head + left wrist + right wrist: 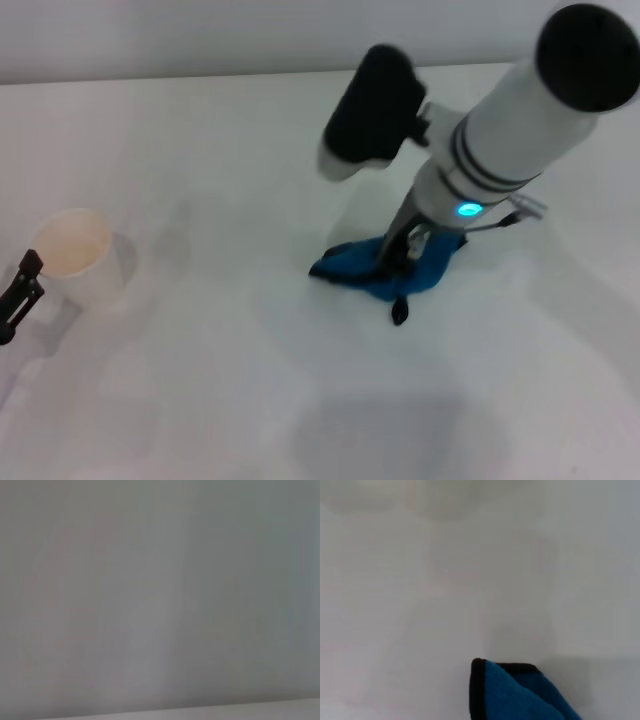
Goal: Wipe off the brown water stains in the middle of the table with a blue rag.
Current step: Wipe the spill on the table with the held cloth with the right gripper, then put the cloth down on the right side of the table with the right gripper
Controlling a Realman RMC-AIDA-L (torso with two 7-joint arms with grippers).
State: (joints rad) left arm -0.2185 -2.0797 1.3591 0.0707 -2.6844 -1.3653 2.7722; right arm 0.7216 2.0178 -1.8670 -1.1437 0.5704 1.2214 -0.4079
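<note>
The blue rag lies crumpled on the white counter, about mid-counter and well to the right of the paper cup. Its long axis runs roughly side to side across the counter, one pointed end toward the cup and the bulkier end away from it. A short black loop tag sticks out from the rag's near edge, pointing toward the robot.

The right claw comes straight down onto the rag from the far side, the white forearm sloping up and away behind it with a small blue-green light glowing at the wrist. Its dark fingers are buried in the cloth and look to be pinching a fold of it, pressing it to the counter. In the right wrist view a corner of the rag shows blue with black edging, folded over, against bare counter.

The left claw sits just beside the cup on the side away from the rag, at the counter's edge; only a dark sliver of it shows, and I cannot tell whether it is spread or closed.

The counter is plain, smooth and white, with soft shadows. I can make out no clear brown stains around the rag. A pale wall rises behind the counter's far edge. The left wrist view shows only a blank grey-white surface.
</note>
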